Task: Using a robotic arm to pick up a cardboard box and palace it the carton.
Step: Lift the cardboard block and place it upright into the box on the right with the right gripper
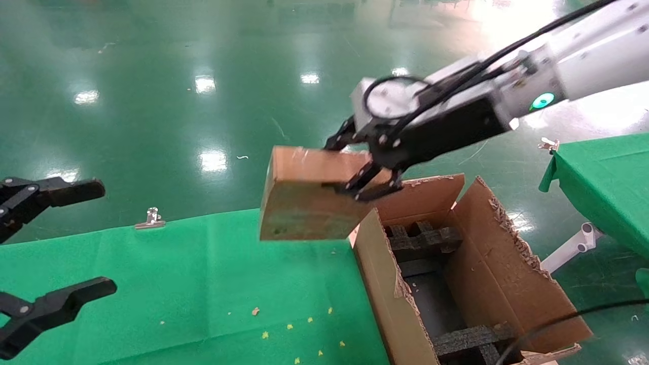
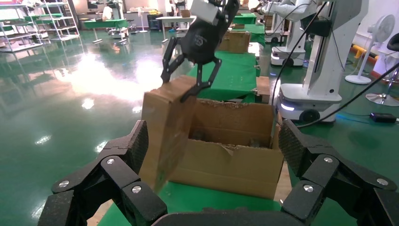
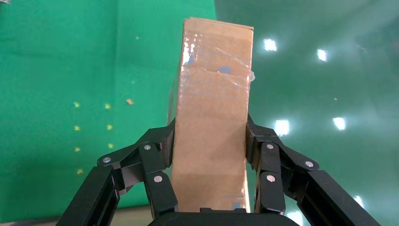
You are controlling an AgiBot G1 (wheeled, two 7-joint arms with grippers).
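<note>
The robotic arm reaches in from the right side, white with a glowing teal ring near its wrist. Its black right gripper has its fingers squeezed tight on the two flat sides of the cardboard box. The box is up in the air and touches nothing else. It hangs tilted over the far right corner of the green table, just beside the near-left wall of the carton. The right wrist view shows shiny clear tape on the narrow side of the box, with the black fingers pressed against it on both sides. The carton is big, brown and open at the top, with rough torn edges, and it sits right against the right edge of the table. Dark foam pieces lie inside it. The left gripper is low at the left edge of the table, with its fingers wide apart and nothing between them. A metal clip sits on the far edge of the table. Little yellow crumbs lie on the cloth near the front edge. A second green table stands far off to the right.
</note>
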